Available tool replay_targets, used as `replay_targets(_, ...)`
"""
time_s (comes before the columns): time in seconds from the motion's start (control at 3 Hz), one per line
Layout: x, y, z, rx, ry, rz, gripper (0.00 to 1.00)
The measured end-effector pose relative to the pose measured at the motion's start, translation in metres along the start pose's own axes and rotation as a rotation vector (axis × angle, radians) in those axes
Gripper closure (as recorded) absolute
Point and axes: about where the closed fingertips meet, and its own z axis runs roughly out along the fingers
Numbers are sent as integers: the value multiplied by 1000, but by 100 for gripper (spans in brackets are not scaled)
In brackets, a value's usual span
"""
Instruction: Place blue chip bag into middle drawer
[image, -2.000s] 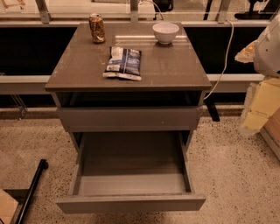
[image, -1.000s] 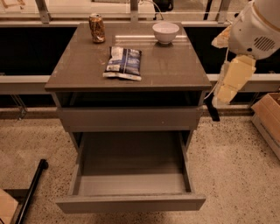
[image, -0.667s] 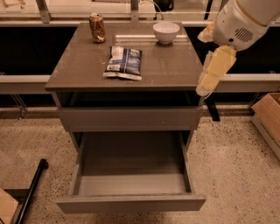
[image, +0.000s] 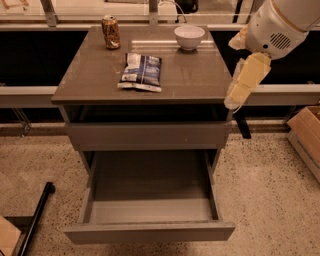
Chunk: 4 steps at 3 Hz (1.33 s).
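Observation:
The blue chip bag (image: 141, 71) lies flat on the grey cabinet top (image: 195, 75), near its middle. The middle drawer (image: 150, 187) is pulled out below, and its grey floor is bare. My gripper (image: 243, 84) is cream-coloured and hangs from the white arm (image: 280, 25). It is at the right edge of the cabinet top, pointing down and left. It is well right of the bag and holds nothing that I can see.
A brown-gold can (image: 110, 31) stands at the back left of the top and a white bowl (image: 189, 36) at the back right. The upper drawer front (image: 150, 135) is closed. A cardboard box (image: 307, 132) sits on the floor at right and a black pole (image: 36, 220) at lower left.
The arm has swung left from the far right, bringing the gripper to the right edge of the cabinet top. The bag and the drawer have not moved.

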Motion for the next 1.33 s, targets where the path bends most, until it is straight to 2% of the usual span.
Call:
replay_targets(0.33, -23, -6, 32, -20, -67, 58, 0)
replay_targets(0.67, -62, -33, 81, -36, -176, 128, 0)
replay_targets(1.0, -91, -55, 112, -47, -242, 154, 0)
replay_targets(1.33, -112, -81, 141, -90, -313, 201, 0)
